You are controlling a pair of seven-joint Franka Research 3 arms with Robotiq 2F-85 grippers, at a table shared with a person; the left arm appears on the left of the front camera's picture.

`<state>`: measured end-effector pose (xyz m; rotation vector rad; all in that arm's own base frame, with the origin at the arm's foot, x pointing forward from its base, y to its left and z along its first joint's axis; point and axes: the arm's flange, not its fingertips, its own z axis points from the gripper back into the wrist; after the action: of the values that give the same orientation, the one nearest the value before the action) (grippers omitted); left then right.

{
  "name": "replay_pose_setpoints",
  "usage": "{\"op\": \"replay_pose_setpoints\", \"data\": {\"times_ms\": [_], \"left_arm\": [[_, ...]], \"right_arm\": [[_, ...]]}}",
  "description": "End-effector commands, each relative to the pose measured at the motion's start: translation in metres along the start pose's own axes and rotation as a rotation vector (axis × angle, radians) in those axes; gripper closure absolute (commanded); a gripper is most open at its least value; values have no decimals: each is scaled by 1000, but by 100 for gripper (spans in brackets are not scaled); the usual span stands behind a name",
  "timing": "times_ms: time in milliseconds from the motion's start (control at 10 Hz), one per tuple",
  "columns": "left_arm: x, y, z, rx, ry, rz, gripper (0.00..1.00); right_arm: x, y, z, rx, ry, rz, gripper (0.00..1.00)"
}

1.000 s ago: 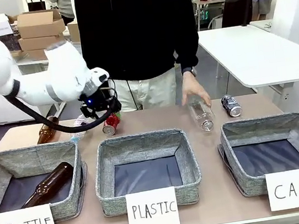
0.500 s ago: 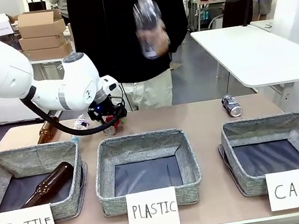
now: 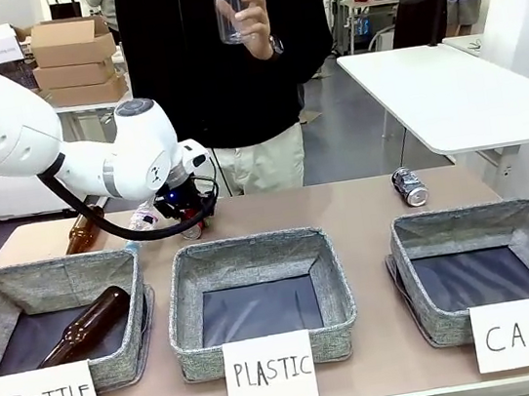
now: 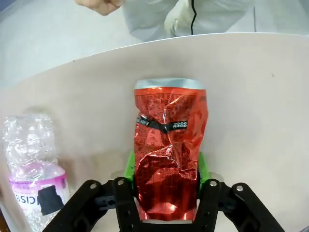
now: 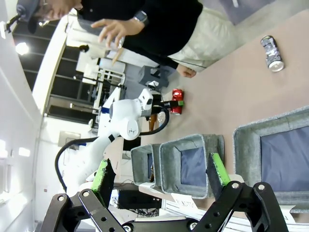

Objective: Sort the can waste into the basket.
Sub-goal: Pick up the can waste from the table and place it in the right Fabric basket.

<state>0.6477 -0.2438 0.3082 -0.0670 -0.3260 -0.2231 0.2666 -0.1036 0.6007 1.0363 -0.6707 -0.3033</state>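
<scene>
1. The red can [image 4: 169, 150] sits between the green pads of my left tool [image 4: 166, 165]. The tool is closed against the can's dented sides, behind the left corner of the PLASTIC basket [image 3: 252, 246]. I cannot tell whether the can is clear of the worktop [image 4: 251, 96].
2. A crumpled clear bottle [image 4: 34, 164] lies just beside it.
3. The silver can [image 3: 409, 187] lies on its side well apart to the right, just behind the CAN basket [image 3: 464, 217].
4. My right tool [image 5: 161, 176] hangs wide open, holding nothing.
5. The person's hand [image 3: 254, 17] holds a second clear bottle [image 3: 229, 1] up high.
</scene>
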Motion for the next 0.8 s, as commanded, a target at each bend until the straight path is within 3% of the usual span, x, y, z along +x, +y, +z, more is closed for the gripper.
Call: {"op": "replay_pose_setpoints", "data": {"times_ms": [0,300,500,700], "left_arm": [[-1,-4,4,36,-13,23,100],[-1,-2,8,45,-24,27,100],[-3,6,36,28,-16,61,100],[-37,43,151,-47,49,97,100]], "right_arm": [[1,0,-2,29,-7,22,0],[1,0,-2,29,-7,22,0],[1,0,-2,29,-7,22,0],[1,0,-2,29,-7,22,0]]}}
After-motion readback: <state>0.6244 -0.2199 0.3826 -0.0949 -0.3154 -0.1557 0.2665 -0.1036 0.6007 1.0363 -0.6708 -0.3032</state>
